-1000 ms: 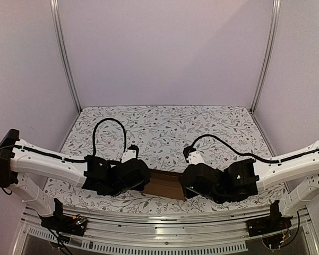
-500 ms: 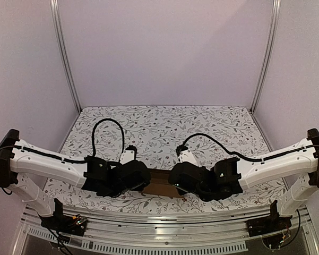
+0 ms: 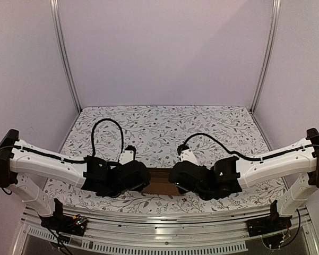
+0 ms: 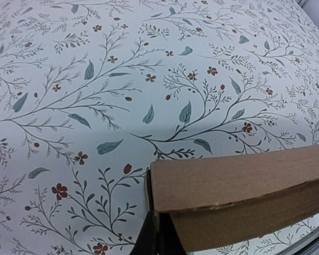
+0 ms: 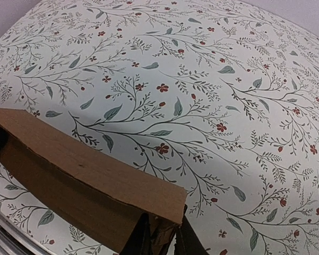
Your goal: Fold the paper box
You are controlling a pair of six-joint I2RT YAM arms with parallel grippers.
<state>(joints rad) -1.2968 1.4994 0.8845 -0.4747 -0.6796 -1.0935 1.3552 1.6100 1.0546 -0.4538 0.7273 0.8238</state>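
- Where the two arms meet, close to the near edge of the table [image 3: 164, 119], a paper box [image 3: 162, 181] of plain brown cardboard sits between the grippers, roughly centred from left to right.
- From overhead only a short brown strip of it shows, because the black gripper housings cover both of its ends.
- At the box's left end is the left gripper [image 3: 144, 180]. Its wrist camera shows two dark fingers [image 4: 146, 244] drawn close together, pinching a thin cardboard wall at the box's corner.
- At the box's right end is the right gripper [image 3: 175, 183]. In its wrist camera its fingers [image 5: 138, 244] stand a little apart, with the cardboard corner clamped between them.
- Both wrist cameras show a flat top panel meeting a side wall along a creased edge.
- I cannot tell whether the box rests on the table or is raised off it.
- A pale cloth printed with leafy twigs and small red flowers covers the table.
- The left arm [image 3: 48, 162] and right arm [image 3: 276, 162], white with black joints, reach inward from the outer corners.
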